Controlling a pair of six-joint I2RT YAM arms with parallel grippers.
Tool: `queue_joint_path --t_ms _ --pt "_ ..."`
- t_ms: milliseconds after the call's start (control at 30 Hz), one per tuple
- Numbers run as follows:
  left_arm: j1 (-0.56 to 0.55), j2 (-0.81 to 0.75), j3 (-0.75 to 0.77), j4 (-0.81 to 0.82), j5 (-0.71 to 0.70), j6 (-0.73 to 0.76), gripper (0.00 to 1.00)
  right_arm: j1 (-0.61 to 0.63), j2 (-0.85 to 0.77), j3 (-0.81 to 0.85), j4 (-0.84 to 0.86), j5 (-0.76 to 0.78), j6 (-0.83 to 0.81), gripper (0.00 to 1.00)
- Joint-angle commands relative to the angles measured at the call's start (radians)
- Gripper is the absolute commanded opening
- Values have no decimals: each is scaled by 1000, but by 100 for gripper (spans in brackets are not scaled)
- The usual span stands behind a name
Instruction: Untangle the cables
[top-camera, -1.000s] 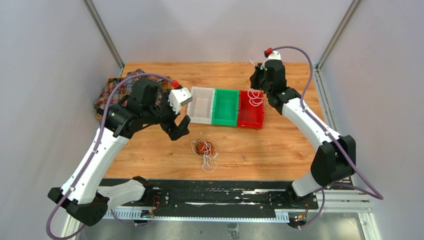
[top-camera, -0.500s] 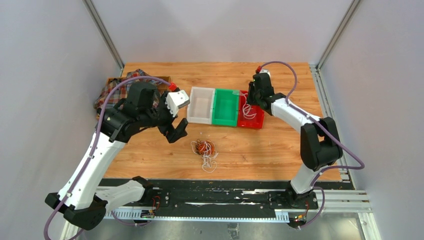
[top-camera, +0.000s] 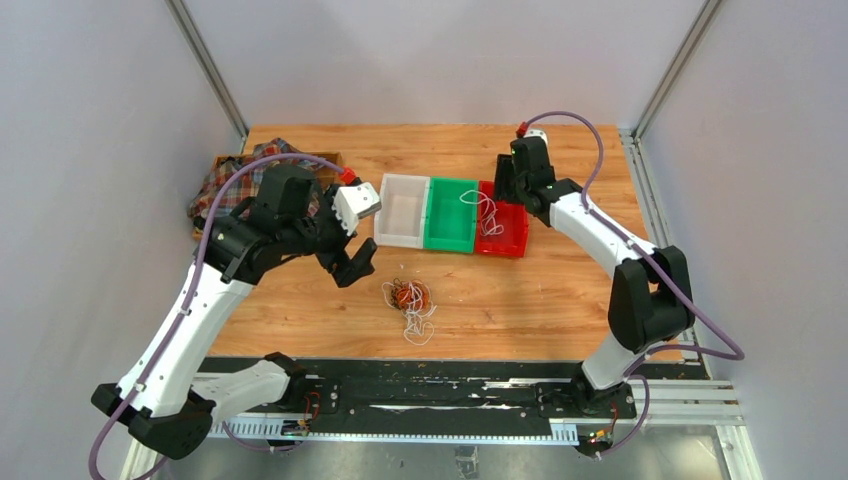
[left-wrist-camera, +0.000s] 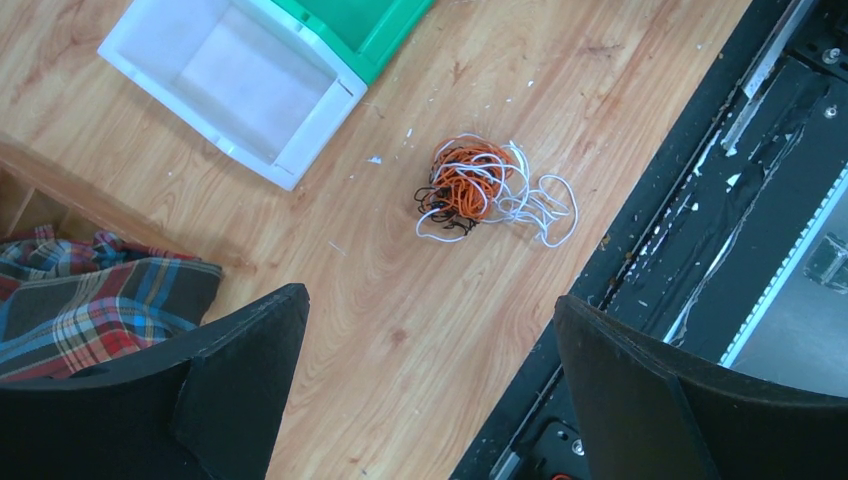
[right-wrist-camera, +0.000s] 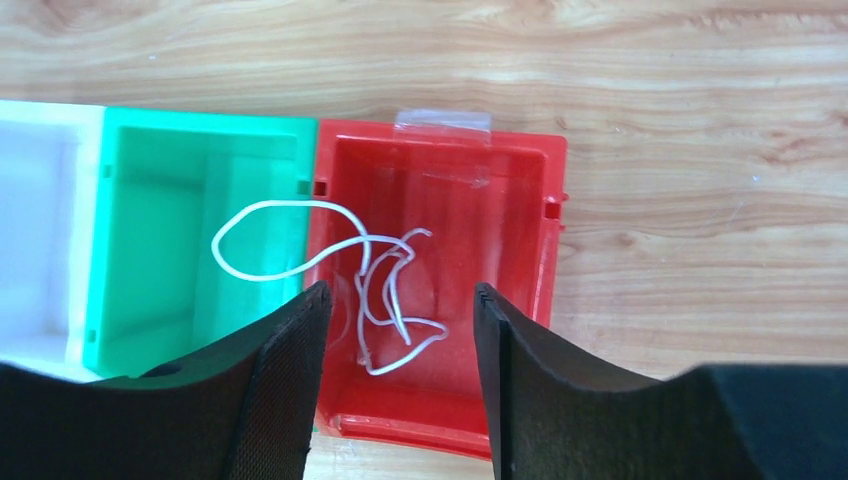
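A lab test cell: grey panel walls (top-camera: 90, 150), aluminium posts (top-camera: 205, 65), wooden table (top-camera: 560, 290).

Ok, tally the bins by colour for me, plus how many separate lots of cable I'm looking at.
white bin: 1
green bin: 1
red bin: 1
loose white cable: 1
tangled cable bundle: 1
Total: 5

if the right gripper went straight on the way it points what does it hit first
Likely the white cable in the red bin, in line with the open right gripper; depth is unclear.
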Motion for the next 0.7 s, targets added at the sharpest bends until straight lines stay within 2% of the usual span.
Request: queue_joint_path --t_ms 0,133,400,533,667 --pt "0 6 -3 -3 -2 11 98 42 0 10 49 -74 -62 57" --pt "0 4 8 -3 -5 6 98 73 88 99 29 -108 -114 63" --pt "0 -3 1 -3 -9 7 98 198 269 259 1 194 -331 68" --pt "-1 -6 6 -3 -10 16 98 247 363 318 -4 357 -461 64" --pt "0 -2 15 -5 -6 14 98 264 401 343 19 418 -511 57"
